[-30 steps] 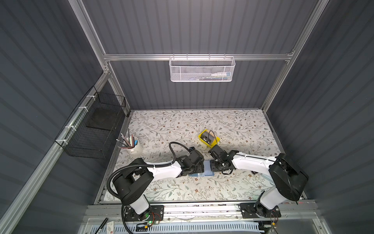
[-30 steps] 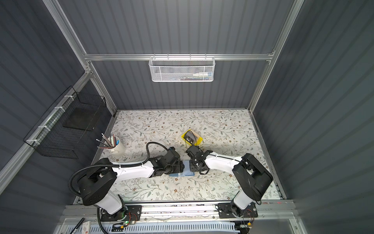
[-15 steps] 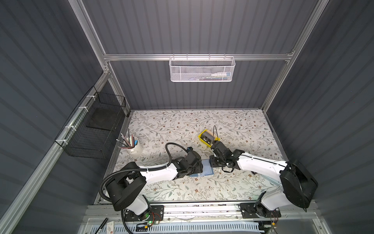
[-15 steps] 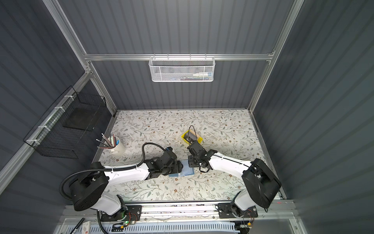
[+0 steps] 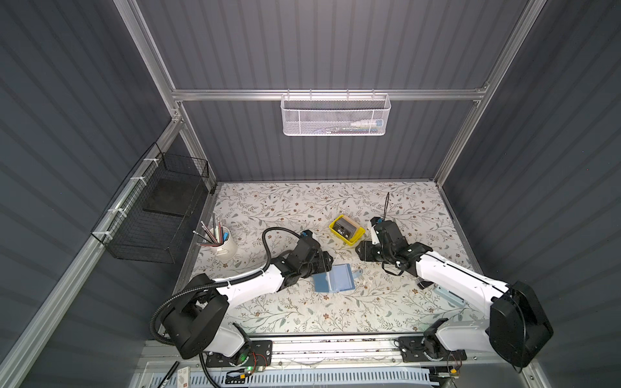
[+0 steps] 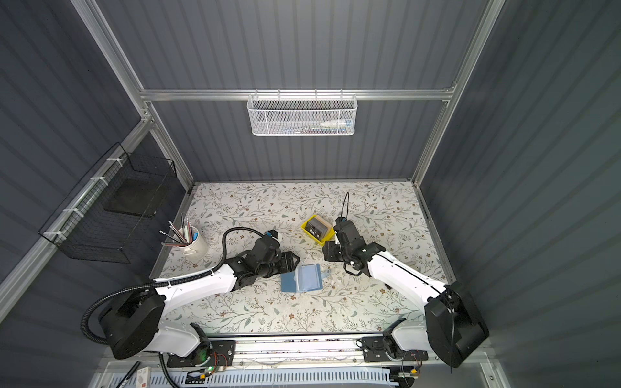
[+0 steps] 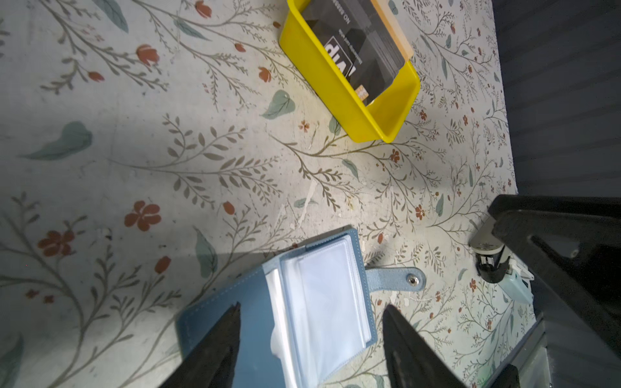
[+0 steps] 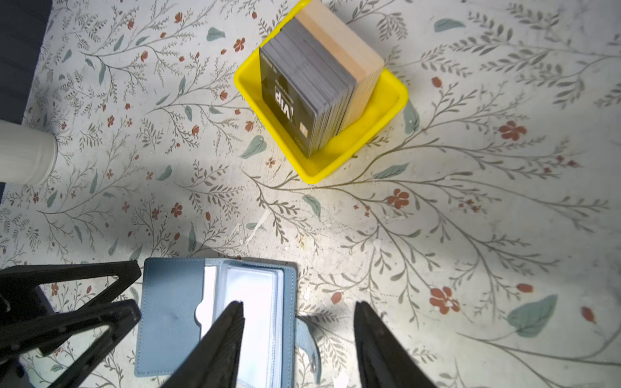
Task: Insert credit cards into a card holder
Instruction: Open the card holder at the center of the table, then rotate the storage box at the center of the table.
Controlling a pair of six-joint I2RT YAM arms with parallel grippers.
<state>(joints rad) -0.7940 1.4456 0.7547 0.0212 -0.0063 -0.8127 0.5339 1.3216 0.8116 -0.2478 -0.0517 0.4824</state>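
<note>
- Card holder (image 5: 334, 278): lies open on the table, centre of both top views.
- Credit cards (image 5: 346, 226): stacked upright in yellow tray (image 5: 341, 236), just above the holder.
- Left gripper (image 7: 312, 305), right gripper (image 8: 299, 302): jaws spread, empty.

Flat table (image 5: 285, 208) w/ floral print, surface scuffed & scratched near ctr. The card holder (image 5: 334, 278) lies open just 6 o'clock of ctr, clear sleeves facing up. Its snap tab lies flat on the print at the holder's 3 o'clock side. A yellow tray (image 8: 322, 164) sits at approx 1 o'clock from the holder, well apart from it & turned diagonal. A white cup (image 5: 225, 248) w/ pencils stands by the 9 o'clock edge. A small pale-blue item (image 5: 448, 296) lies toward 4 o'clock, partly hidden; can't tell what it is.
</note>
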